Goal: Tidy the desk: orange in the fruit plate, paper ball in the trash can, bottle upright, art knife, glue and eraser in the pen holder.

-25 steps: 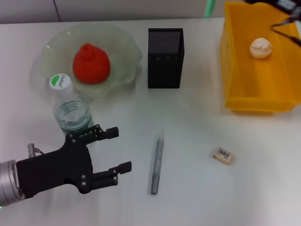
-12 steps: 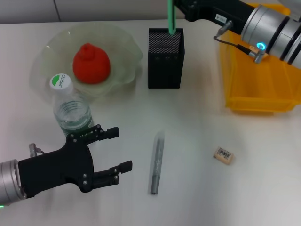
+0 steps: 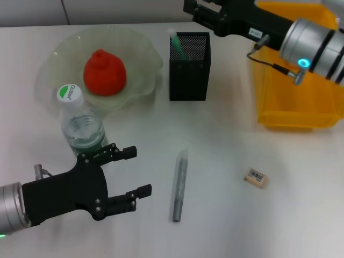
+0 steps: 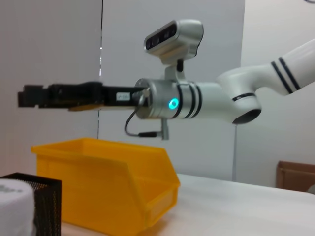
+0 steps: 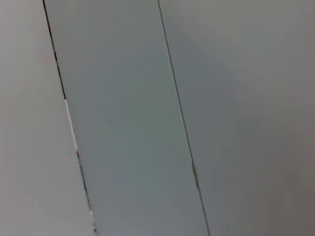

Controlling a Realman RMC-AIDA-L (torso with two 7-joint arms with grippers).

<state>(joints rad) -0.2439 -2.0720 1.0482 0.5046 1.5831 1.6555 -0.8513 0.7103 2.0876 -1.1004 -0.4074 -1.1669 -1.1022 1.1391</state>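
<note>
Right gripper [image 3: 194,8] sits above the far rim of the mesh pen holder [image 3: 188,75]; whether its jaws are spread or pressed together cannot be told from head view or left wrist view, and the right wrist view shows only blank wall. A green stick, likely the glue [image 3: 177,44], stands tilted inside the pen holder with its tip just above the rim, so the drop looks done. Judgement: the step in hand is clearing out of the holder; a straight lift before any sideways travel avoids clipping the mesh rim or tipping the holder. Left gripper [image 3: 131,172] hovers low over the near-left table [image 3: 226,226], jaws spread, holding nothing, just beside the water bottle [image 3: 80,126], which is already upright. Red-orange fruit [image 3: 104,72] sits in the green fruit plate [image 3: 140,59]. The yellow bin [image 3: 293,102] stands at far right; the right arm covers most of its inside, so the paper ball cannot be seen. Still out: the grey art knife [image 3: 179,185] lying flat mid-table, and the eraser [image 3: 255,177] to its right, well apart from it. Open table surrounds both, giving room for a top-down approach. Tight spots: the holder stands near the plate edge on one side and the bin wall on the other; the left gripper needs care not to bump the bottle when reaching for the knife. The knife is thin and flat, so the pinch should go across its width.
</note>
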